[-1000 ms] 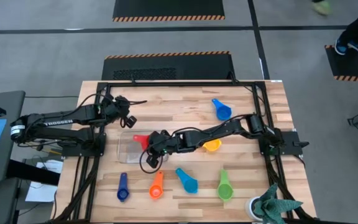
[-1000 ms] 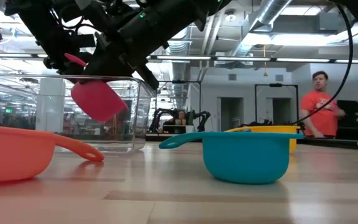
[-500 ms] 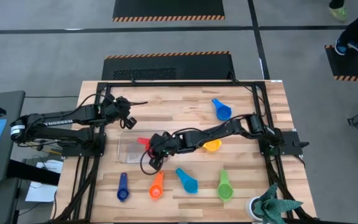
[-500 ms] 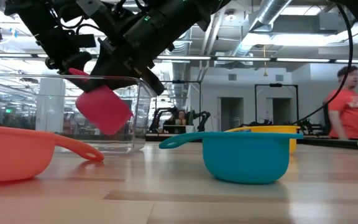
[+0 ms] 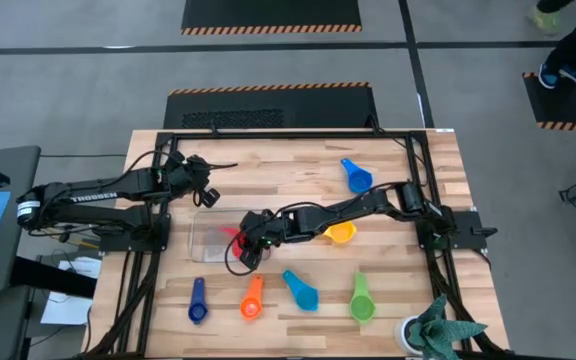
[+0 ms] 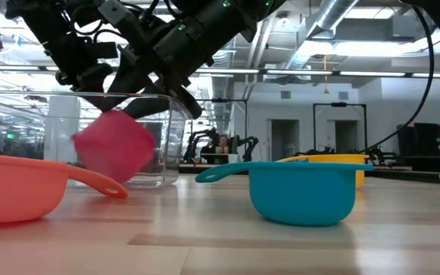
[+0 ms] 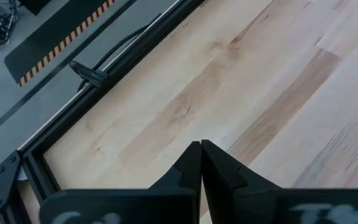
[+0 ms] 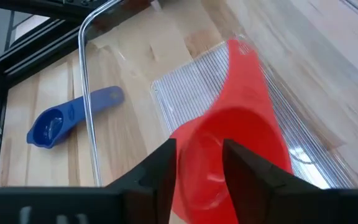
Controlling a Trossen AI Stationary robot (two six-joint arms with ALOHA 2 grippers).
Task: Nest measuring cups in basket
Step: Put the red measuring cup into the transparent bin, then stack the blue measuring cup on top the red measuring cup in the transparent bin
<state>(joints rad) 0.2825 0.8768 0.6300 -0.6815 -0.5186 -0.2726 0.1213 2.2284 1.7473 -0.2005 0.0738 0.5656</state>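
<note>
The pale wooden table (image 5: 298, 200) stood in a workshop with a grey floor, the other cups scattered over it: a blue cup (image 5: 356, 176) at the far side, a yellow cup (image 5: 341, 234) half under the right arm, and along the near edge a dark blue cup (image 5: 197, 300), an orange cup (image 5: 252, 297), a light blue cup (image 5: 299, 289) and a green cup (image 5: 361, 299). Over the last second the right gripper (image 5: 252, 236) had lowered the red cup (image 8: 232, 143) over the clear basket's (image 5: 206, 243) floor, and in the low view the cup had sunk from rim height to near the basket bottom, bowl tilted. In the right wrist view the fingers stood apart with the cup just beyond them, so it looked released or about to be, though contact could not be ruled out. That likely made it the first cup placed, with six left to nest. The left gripper (image 7: 201, 163), fingers pressed together, waited at the far left of the table.
</note>
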